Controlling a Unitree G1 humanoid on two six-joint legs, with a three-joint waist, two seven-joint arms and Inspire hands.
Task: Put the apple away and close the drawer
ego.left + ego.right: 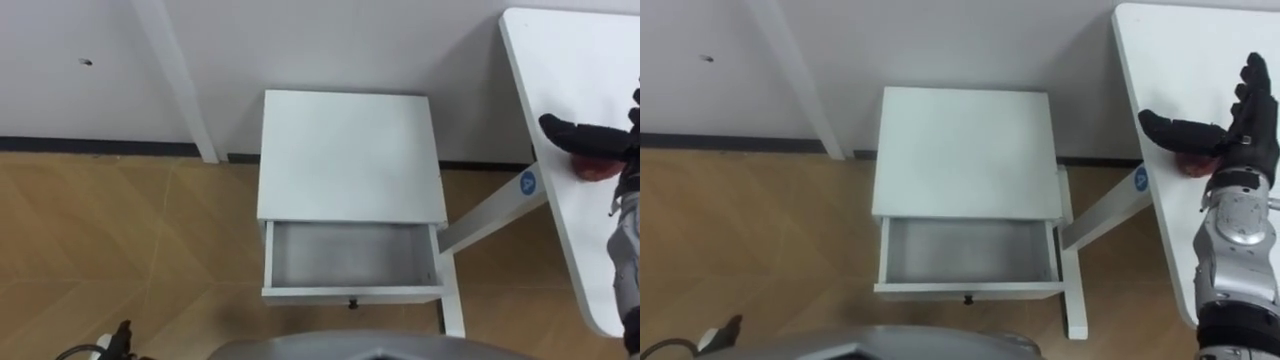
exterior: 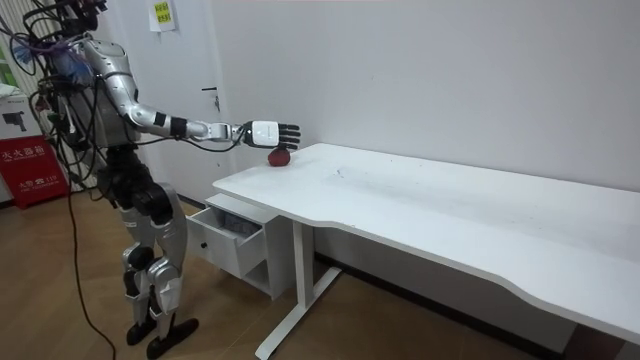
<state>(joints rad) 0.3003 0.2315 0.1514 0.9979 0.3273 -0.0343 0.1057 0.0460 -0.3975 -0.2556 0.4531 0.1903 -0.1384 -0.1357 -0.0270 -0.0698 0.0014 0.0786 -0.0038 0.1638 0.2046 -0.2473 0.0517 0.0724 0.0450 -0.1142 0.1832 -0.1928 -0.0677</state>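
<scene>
While the drawer stands open, right robot hand outstretched over apple, fingers straight, apart

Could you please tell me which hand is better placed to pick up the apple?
Right: the right hand is open directly over the apple on the table, thumb beside it, while the left hand sits low, far from it.

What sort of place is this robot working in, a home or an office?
Probably an office or lab room: a long white desk bearing an apple, a small white cabinet beside it with its drawer open, and bare white walls.
</scene>
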